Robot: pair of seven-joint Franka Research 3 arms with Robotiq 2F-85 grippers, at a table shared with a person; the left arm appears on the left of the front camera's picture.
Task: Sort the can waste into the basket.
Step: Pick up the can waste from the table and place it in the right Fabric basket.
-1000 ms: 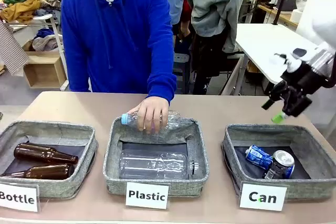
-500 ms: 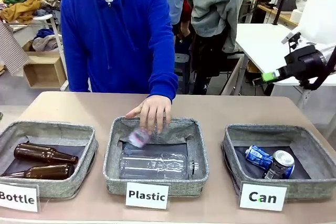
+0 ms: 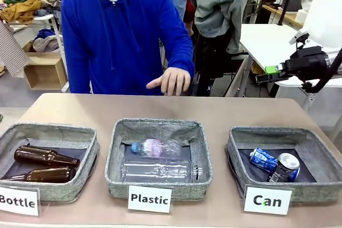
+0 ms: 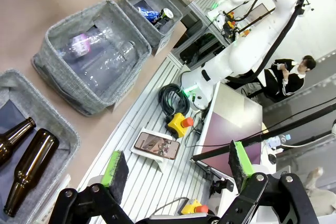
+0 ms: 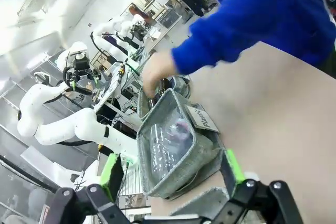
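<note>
Since a second ago my right gripper (image 3: 265,73) has lifted up and away from the basket (image 3: 238,156) marked "Can" at the right, and the person's hand (image 3: 172,80) has let a plastic bottle (image 3: 155,147) drop into the middle basket (image 3: 113,172) and pulled back. My right gripper hangs wide open and empty; my left gripper (image 4: 178,167) is open and empty too, off the near edge of the desk (image 3: 214,111). Both cans lie in their basket, so sorting looks done: the blue can (image 3: 263,159) lies on its side, long axis running left to right, and the black can (image 3: 285,167) leans beside it, silver top tilted up.
</note>
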